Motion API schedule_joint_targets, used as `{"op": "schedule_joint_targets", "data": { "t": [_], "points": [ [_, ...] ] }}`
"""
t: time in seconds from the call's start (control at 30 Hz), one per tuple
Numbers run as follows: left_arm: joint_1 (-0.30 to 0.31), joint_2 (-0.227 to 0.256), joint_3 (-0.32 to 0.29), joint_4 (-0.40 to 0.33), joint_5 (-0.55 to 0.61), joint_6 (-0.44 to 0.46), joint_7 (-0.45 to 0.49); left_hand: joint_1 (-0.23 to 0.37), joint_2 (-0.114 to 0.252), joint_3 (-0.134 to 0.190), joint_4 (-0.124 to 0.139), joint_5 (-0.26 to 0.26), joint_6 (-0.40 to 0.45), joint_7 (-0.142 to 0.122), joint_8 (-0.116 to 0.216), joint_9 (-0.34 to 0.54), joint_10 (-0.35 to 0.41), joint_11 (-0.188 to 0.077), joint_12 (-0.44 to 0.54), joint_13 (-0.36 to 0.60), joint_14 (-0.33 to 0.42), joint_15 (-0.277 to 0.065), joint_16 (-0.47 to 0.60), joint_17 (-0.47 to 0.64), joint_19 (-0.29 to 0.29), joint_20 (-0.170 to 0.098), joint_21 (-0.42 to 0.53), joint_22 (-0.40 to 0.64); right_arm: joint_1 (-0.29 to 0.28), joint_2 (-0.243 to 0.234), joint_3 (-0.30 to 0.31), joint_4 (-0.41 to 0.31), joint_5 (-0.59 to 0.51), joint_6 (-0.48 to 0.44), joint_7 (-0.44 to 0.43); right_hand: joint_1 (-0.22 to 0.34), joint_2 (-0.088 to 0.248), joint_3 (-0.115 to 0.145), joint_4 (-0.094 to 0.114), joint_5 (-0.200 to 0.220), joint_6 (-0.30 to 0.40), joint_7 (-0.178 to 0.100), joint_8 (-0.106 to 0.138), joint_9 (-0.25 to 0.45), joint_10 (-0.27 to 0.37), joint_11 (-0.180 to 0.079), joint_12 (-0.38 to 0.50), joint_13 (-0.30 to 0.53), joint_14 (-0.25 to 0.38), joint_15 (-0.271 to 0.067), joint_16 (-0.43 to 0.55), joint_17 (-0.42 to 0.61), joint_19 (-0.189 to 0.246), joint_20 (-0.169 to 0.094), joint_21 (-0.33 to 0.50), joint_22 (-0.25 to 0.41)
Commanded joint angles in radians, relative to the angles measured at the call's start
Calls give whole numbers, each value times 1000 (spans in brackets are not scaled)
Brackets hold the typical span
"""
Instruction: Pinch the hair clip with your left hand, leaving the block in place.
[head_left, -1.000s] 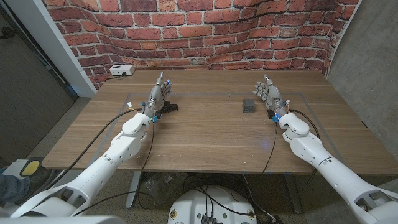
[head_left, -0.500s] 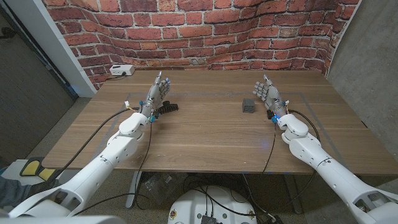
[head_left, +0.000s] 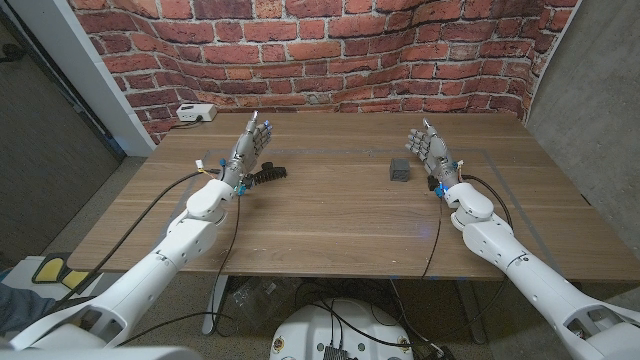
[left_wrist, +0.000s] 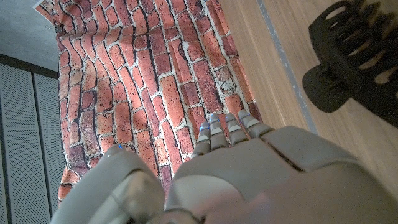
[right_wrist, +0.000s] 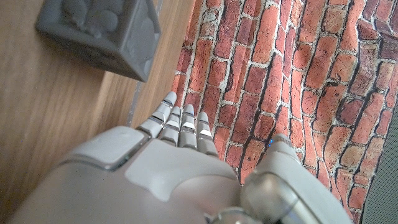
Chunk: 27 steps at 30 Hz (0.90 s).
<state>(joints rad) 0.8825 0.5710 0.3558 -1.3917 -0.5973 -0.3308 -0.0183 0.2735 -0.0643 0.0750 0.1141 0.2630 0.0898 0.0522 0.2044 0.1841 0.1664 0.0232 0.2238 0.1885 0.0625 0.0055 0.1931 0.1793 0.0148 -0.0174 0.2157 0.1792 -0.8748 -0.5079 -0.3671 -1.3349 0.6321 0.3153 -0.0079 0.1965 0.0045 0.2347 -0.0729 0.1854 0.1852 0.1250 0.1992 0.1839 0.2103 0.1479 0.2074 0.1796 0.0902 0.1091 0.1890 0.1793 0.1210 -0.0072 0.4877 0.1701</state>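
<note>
1. Hair clip (head_left: 267, 174): in the head view it lies just beside your left hand (head_left: 251, 148), whose fingers are straight, apart and empty; a careless closing could nudge it away.
2. Left wrist view: the clip (left_wrist: 357, 56) sits clear of the fingers.
3. Right wrist view: your right hand (right_wrist: 180, 168), open, waits near the block (right_wrist: 99, 34); a small drift would not shift it.

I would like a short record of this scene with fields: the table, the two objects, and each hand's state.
table: brown wooden table, before a red brick wall
clip: black plastic hair clip, lying beside the left hand, not held
block: small dark grey block, beside the right hand, apart from it
left hand: fingers extended, holding nothing
right hand: fingers extended, holding nothing
</note>
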Motion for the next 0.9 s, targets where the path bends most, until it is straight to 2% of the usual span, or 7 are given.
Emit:
{"op": "schedule_joint_targets", "data": {
  "t": [0.03,0.27,0.33,0.5,0.53,0.73,0.9],
  "points": [
    [15,7,-17,-1,8,-61,-9,10,6,1,-4,9,17,2,9,2,22,-2,7,4,26,2,12,2,19,-2,7,2,0,0,1,7,-1,3,-1,8,4,5,-6,2,3,-2,1,5,12,1,6,5,5,3,2,4,9,0,-4,5],
    [6,10,-24,25,36,-116,-14,29,11,2,-13,10,41,2,13,2,56,-1,14,4,67,-3,19,2,58,4,17,1,-12,-7,3,-13,-4,-10,-18,9,5,6,-7,2,4,-7,1,5,15,4,7,5,5,4,2,4,11,1,-6,5],
    [8,23,-26,21,57,-122,-7,39,13,3,-18,10,45,2,13,2,68,-3,17,5,77,-4,19,1,72,5,20,0,-21,-12,6,-27,-6,-14,-28,10,6,6,-8,2,2,-8,0,5,15,4,7,5,5,4,2,4,11,1,-6,5],
    [14,53,-28,1,115,-115,32,56,17,7,-26,9,57,2,15,2,81,-7,18,5,96,-8,21,1,91,9,23,0,-37,-21,12,-53,-11,-20,-49,11,7,7,-9,2,2,-9,0,5,15,2,7,5,6,4,2,4,10,2,-8,5],
    [26,59,-28,-21,138,-108,59,61,18,8,-29,9,66,2,18,3,84,-6,18,5,98,-8,20,1,94,9,23,0,-39,-22,14,-55,-10,-20,-51,11,7,7,-9,2,2,-10,0,5,15,2,7,5,6,5,1,3,11,2,-9,6],
    [28,81,-27,-42,183,-80,94,85,23,13,-40,6,85,3,21,3,108,-9,22,5,123,-13,21,1,116,15,25,0,-51,-25,19,-68,-7,-22,-60,14,9,8,-11,2,2,-10,0,5,17,2,8,6,8,4,1,3,11,3,-11,6],
    [37,94,-28,-61,258,-68,163,102,27,17,-48,4,100,3,23,3,123,-10,23,5,140,-15,22,1,135,16,28,0,-53,-25,19,-68,-5,-22,-58,15,9,8,-12,1,3,-10,0,5,18,2,8,6,10,5,2,3,12,4,-13,6]
  ]
}}
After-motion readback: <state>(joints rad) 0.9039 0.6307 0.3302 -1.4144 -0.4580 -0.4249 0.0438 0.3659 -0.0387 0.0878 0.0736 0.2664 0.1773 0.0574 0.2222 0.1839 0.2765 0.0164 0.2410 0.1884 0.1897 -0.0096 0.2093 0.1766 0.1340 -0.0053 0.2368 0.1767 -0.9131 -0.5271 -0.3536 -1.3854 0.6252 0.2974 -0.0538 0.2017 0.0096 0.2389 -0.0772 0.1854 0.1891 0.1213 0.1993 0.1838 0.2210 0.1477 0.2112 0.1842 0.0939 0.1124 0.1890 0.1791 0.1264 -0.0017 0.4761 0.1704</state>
